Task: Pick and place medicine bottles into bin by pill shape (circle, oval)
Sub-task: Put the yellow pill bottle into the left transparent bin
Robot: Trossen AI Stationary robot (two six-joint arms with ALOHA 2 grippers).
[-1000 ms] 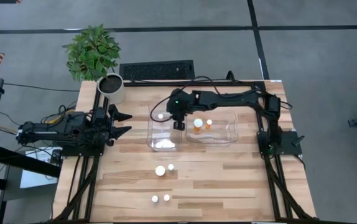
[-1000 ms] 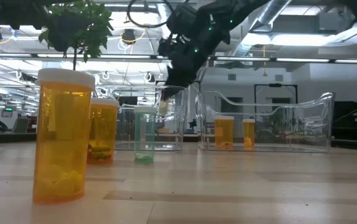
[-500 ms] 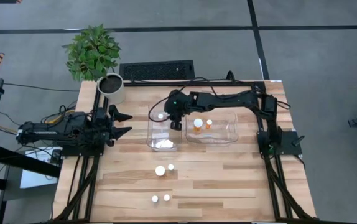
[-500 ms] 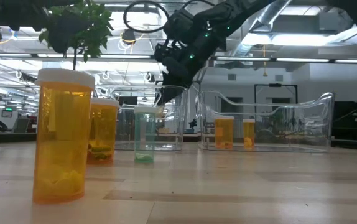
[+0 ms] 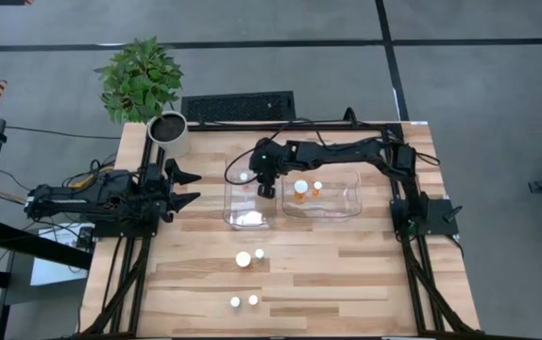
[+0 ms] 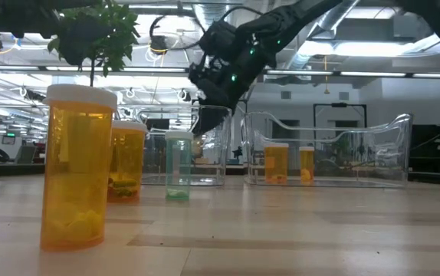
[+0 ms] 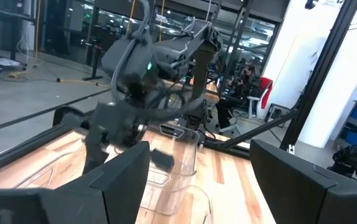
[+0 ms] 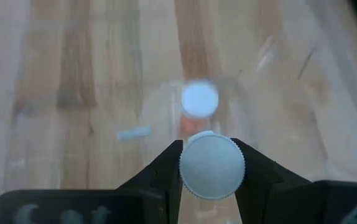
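Pale wood planks make up the counter (image 5: 347, 274). At its left edge the left gripper (image 5: 184, 188) waits with its jaws apart and empty, near the white plant pot (image 5: 169, 134) at the far left corner. From above, four white caps show on the open wood toward the near edge: a larger bottle (image 5: 244, 259) with a small one (image 5: 260, 253) beside it, and a pair (image 5: 244, 301) nearer the edge. The low view alone shows their bodies, two amber and two blue-green. Mid-counter stand two clear bins side by side. Over the left bin (image 5: 247, 219) hangs the right gripper (image 5: 265, 190); only the right wrist view shows its jaws clamped on a white-capped bottle (image 8: 211, 166), with another bottle (image 8: 199, 99) standing below in the bin. The right bin (image 5: 344, 210) holds two orange bottles (image 5: 301, 188), seen upright in the low view.
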